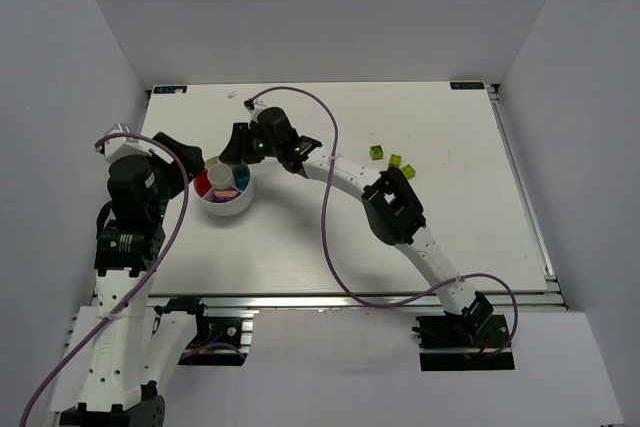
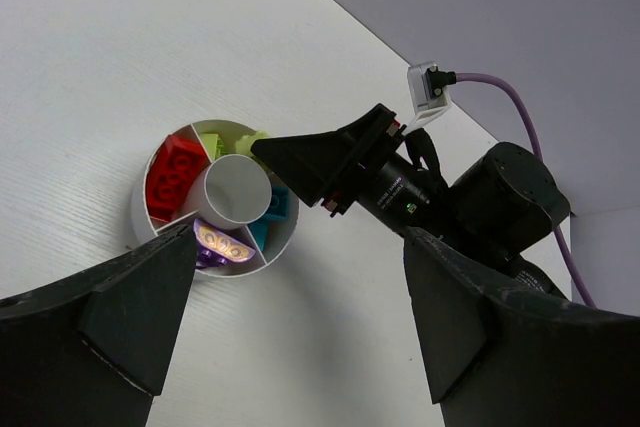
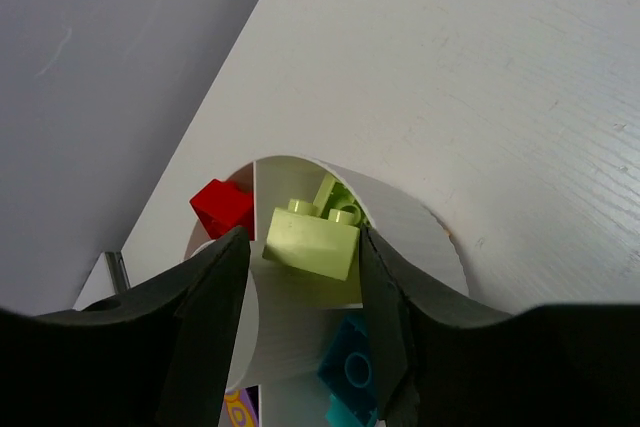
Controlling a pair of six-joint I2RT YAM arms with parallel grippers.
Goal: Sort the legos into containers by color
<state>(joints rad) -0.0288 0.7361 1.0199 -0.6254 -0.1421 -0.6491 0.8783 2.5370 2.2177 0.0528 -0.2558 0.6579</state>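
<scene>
Top external view: at the left, the left gripper [image 1: 195, 161] sits just beside the white dish [image 1: 232, 213], its fingers spread wide with nothing between them. Inside the dish, red bricks [image 2: 175, 172], a purple brick [image 2: 222, 244] and a teal brick [image 2: 277, 205] lie in separate wedges. The right gripper [image 3: 305, 247] releases a lime brick [image 3: 310, 240] over the wedge holding lime. Three loose lime bricks [image 1: 396, 160] lie on the table [image 1: 460, 227], well to the right.

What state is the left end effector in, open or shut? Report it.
Open. In the left wrist view the left end effector has its fingers spread wide apart, gripping nothing.
</scene>
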